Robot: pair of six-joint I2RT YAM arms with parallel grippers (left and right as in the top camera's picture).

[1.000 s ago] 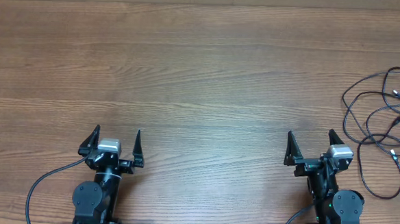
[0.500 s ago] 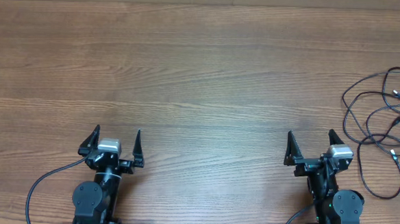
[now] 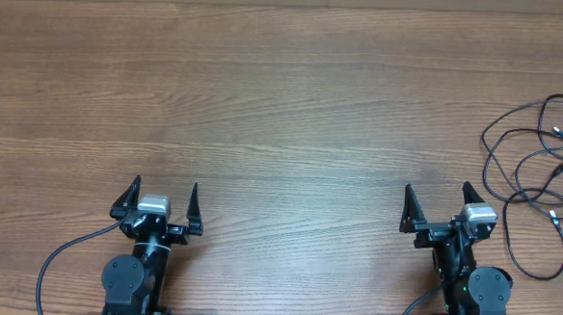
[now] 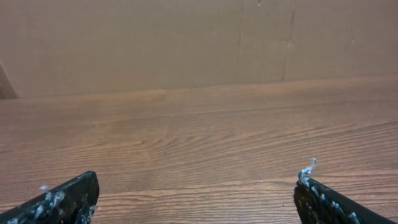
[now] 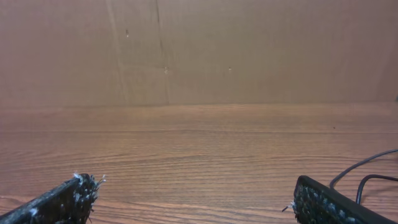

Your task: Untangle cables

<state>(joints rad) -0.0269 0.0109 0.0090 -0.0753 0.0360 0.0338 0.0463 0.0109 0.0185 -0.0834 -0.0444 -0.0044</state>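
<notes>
The cables (image 3: pixel 536 176) are thin black cords with small plugs, lying in a loose tangle of loops at the right edge of the wooden table. Two strands also show at the lower right of the right wrist view (image 5: pixel 367 171). My right gripper (image 3: pixel 438 206) is open and empty, just left of the tangle's lower loop, near the table's front edge. In its wrist view the jaws (image 5: pixel 193 196) frame bare wood. My left gripper (image 3: pixel 162 196) is open and empty at the front left, far from the cables. Its wrist view (image 4: pixel 196 196) shows no cable.
The wooden table (image 3: pixel 284 109) stretches to a brown cardboard wall (image 5: pixel 199 50) at its far edge. Thicker black wires (image 3: pixel 64 262) trail from the grippers at the front.
</notes>
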